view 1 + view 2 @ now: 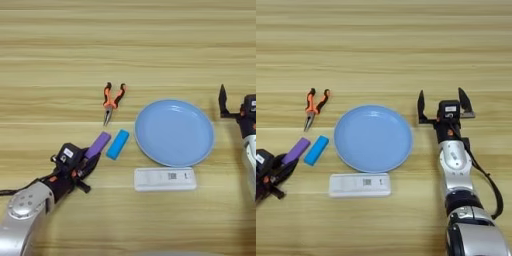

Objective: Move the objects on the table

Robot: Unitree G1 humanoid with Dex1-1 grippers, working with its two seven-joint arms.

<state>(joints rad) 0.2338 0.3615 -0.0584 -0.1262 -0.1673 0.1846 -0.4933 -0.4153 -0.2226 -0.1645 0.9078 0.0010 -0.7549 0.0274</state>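
Note:
A flat purple bar (pixel 98 145) lies at an angle left of centre on the wooden table (pixel 125 50). My left gripper (pixel 89 167) reaches in from the lower left and sits right at the bar's near end, touching or overlapping it. Farther back lie needle-nose pliers (pixel 112 100) with orange-and-black handles, tips pointing toward me. My right gripper (pixel 442 102) stands open over bare table just right of the plate, its two black fingers spread wide with nothing between them.
A round light-blue plate (pixel 174 132) sits at centre with nothing on it. A small blue block (pixel 118 144) lies just right of the purple bar. A white rectangular device (pixel 165 179) lies in front of the plate.

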